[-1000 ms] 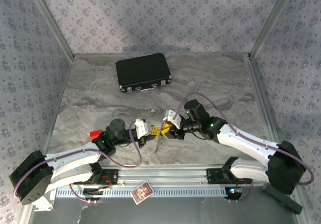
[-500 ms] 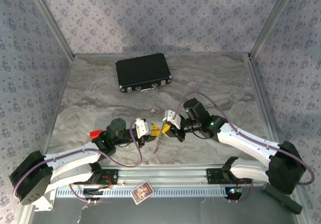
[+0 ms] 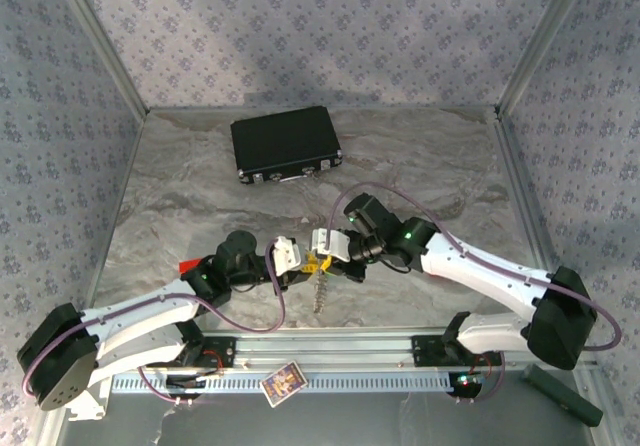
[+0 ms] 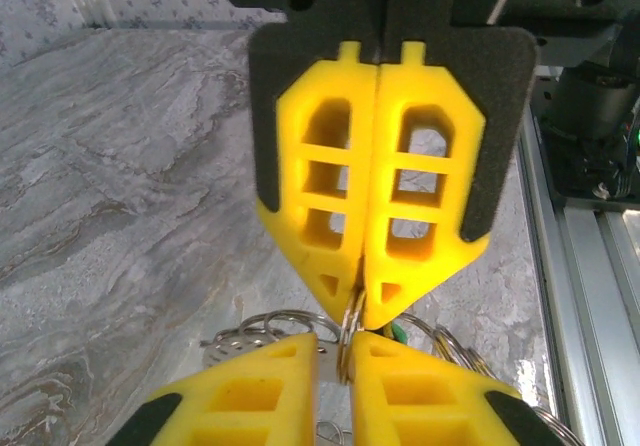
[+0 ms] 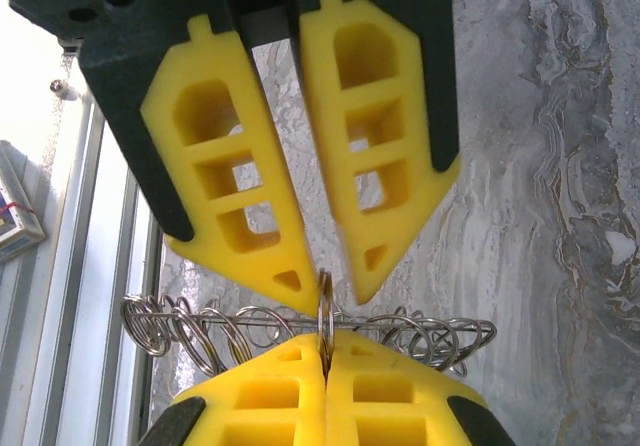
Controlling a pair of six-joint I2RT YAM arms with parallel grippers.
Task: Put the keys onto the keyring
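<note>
Gray marble table [image 3: 200,206] holds both arms meeting near its front, where the right gripper pinches the keyring [image 5: 325,311] tight, the left gripper sits slightly apart around it, and a black case [image 3: 286,144] lies far back.

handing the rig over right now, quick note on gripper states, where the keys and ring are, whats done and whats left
Right gripper: shut on the keyring, pinching its edge.
Left gripper: jaws slightly apart, tips straddling the same ring from the other side, not clamped.
The ring is held up between both grippers at the table's near middle, with smaller metal rings strung along it. A green bit peeks behind the left fingertips; I cannot tell whether it is a key.
Done: ring picked up. Left: threading the keys; none confirmed on.
</note>
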